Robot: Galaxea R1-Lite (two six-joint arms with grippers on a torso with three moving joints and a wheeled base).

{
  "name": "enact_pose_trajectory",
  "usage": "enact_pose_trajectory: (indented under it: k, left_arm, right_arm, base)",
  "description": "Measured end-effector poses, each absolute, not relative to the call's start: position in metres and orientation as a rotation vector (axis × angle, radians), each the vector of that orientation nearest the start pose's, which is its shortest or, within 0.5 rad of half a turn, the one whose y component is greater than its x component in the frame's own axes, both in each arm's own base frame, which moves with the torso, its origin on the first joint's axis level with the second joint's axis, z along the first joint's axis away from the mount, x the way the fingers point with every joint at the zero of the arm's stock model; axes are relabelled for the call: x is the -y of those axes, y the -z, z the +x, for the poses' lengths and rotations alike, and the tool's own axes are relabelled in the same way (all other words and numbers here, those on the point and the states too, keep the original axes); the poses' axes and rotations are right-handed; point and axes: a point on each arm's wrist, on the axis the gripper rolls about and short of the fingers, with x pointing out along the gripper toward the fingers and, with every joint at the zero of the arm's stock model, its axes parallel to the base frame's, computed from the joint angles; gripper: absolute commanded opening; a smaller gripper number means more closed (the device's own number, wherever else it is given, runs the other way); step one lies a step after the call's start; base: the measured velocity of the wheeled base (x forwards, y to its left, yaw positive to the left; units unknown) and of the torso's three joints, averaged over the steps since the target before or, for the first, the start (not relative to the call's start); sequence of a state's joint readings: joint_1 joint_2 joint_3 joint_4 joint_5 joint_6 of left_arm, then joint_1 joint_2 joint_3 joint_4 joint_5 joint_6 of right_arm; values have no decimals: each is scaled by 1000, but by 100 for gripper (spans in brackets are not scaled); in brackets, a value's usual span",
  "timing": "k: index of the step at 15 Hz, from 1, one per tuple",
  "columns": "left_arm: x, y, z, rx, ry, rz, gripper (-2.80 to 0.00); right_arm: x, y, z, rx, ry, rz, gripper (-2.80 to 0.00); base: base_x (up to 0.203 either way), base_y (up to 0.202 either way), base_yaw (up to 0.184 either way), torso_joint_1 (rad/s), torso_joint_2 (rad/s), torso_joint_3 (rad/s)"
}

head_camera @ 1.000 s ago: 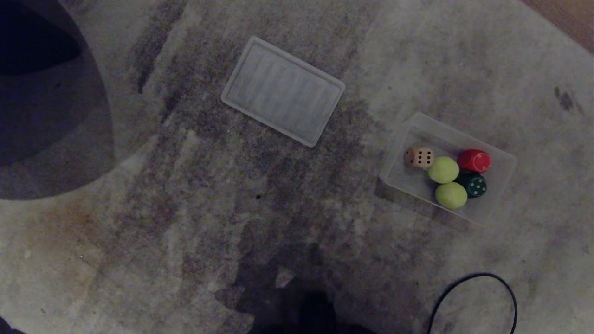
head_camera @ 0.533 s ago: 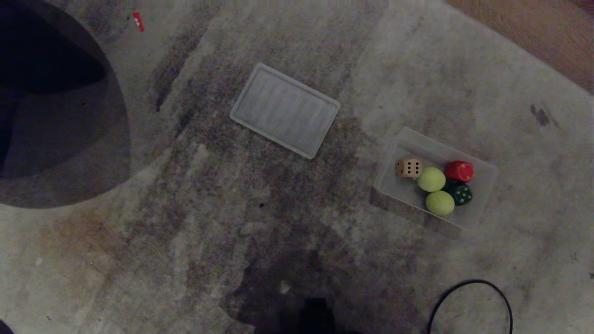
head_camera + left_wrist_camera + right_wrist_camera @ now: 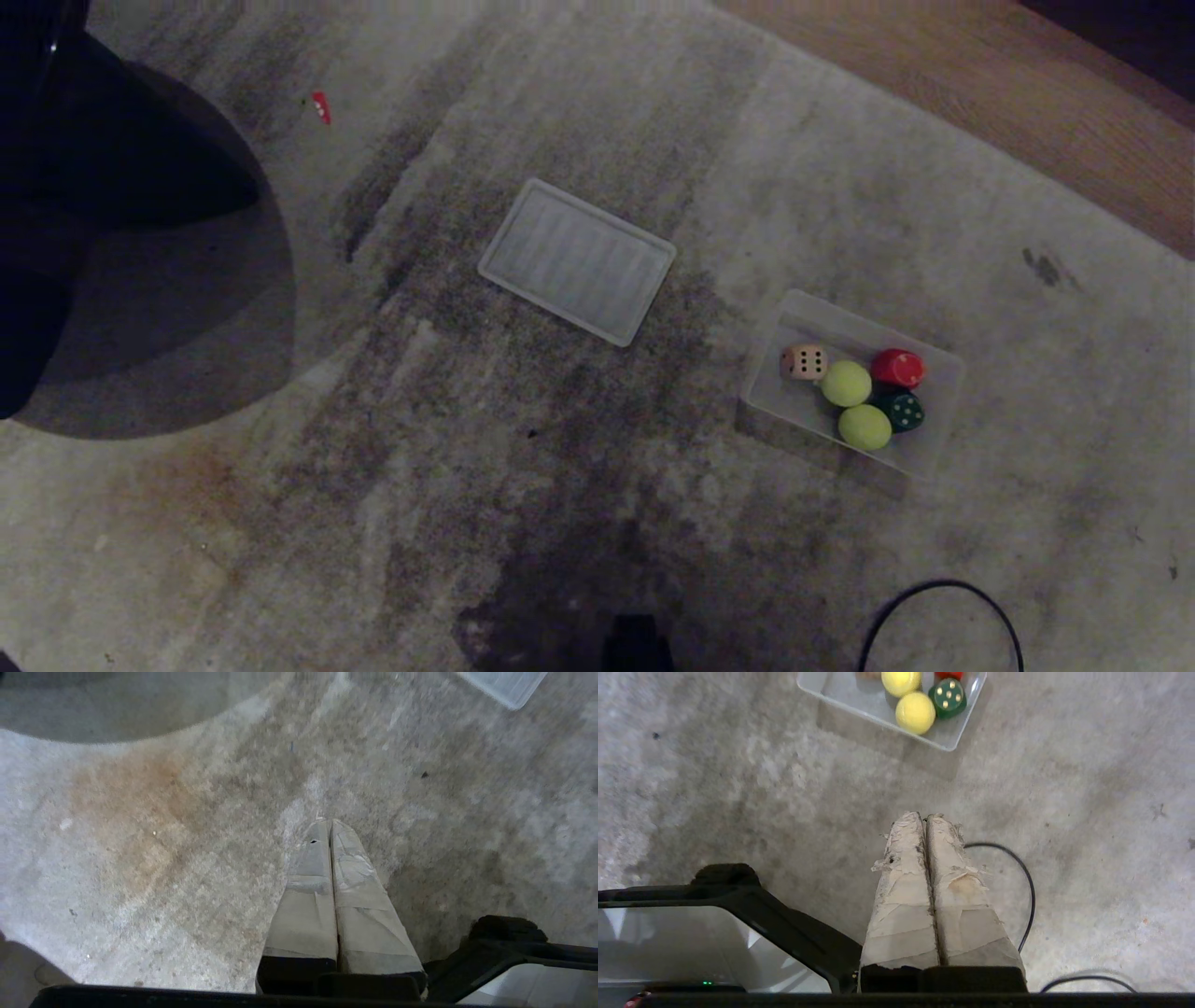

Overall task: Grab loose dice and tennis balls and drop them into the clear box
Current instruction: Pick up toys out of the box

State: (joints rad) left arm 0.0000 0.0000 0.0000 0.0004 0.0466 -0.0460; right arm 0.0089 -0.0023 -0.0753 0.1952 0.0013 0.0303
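The clear box (image 3: 782,403) sits on the carpet at the right. Inside it lie a cream die (image 3: 804,362), two tennis balls (image 3: 846,384) (image 3: 864,427), a red die (image 3: 897,368) and a dark green die (image 3: 904,411). The right wrist view shows the box (image 3: 859,704) ahead with a tennis ball (image 3: 915,712) and the green die (image 3: 948,697). My right gripper (image 3: 925,815) hangs shut and empty, well short of the box. Over bare carpet, my left gripper (image 3: 329,822) is shut and empty. Neither gripper shows in the head view.
A flat ribbed clear lid (image 3: 577,260) lies on the carpet mid-view. A black cable (image 3: 934,616) loops at the near right. A dark round shape (image 3: 140,280) fills the left. Wooden floor (image 3: 980,103) borders the carpet at the far right. A small red scrap (image 3: 321,105) lies far left.
The whole head view has shifted: the camera has moved, so box and lid sit lower and smaller, and more far floor shows. Nothing on the carpet has moved.
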Motion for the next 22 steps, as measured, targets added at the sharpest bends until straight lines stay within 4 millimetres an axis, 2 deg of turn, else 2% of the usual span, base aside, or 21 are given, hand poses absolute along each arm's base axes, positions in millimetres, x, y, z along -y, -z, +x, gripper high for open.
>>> enact_pose_trajectory:
  k: [22]
  left_arm:
    - [-1,-76,-23,3,-51,-68,-280]
  right_arm:
    - [0,-76,-30,-118,-9,24,-280]
  base:
    - [0,0,0,3,2,203]
